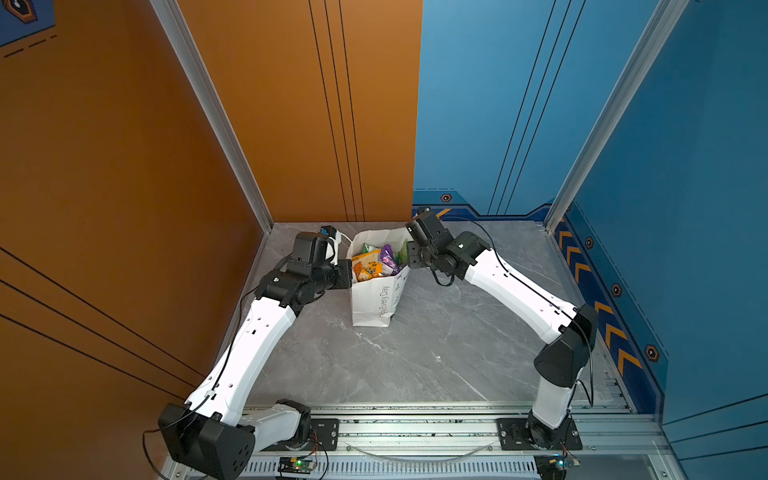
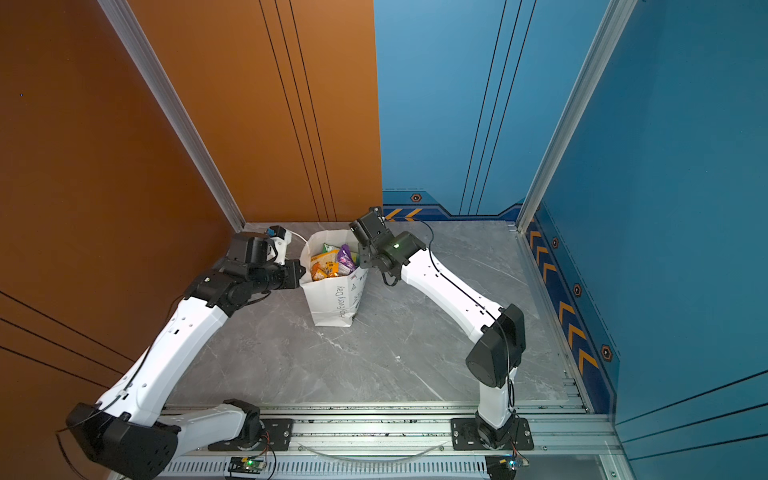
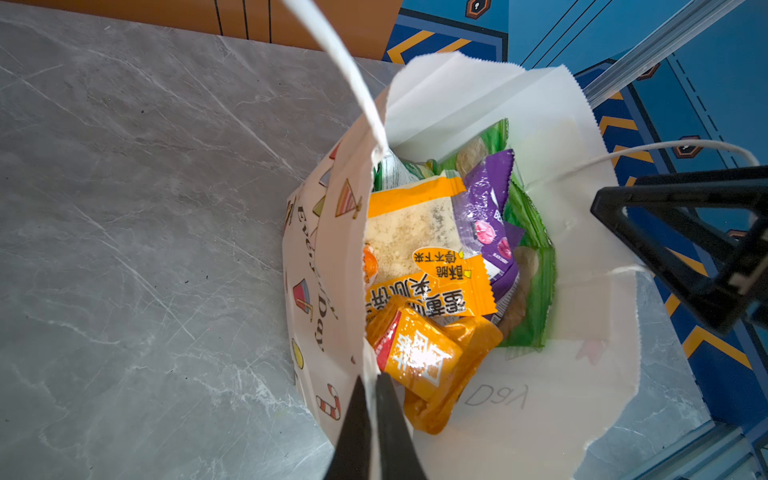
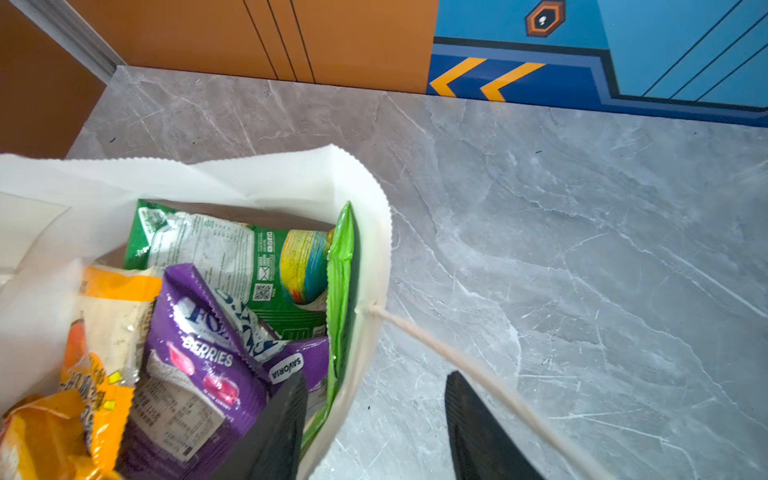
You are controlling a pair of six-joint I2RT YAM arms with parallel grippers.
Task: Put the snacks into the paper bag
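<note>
Evidently the left gripper (image 3: 371, 380) is clamping the floppy, prob. tear-prone paper bag (image 3: 478, 95) at its rim, the right gripper (image 4: 376, 376) straddling the opp. wall, jaws apart.

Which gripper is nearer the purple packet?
Right. The right gripper straddles the rim of the bag, one finger inside beside the purple packet. The left gripper pinches the opposite rim, past the orange packets.
</note>
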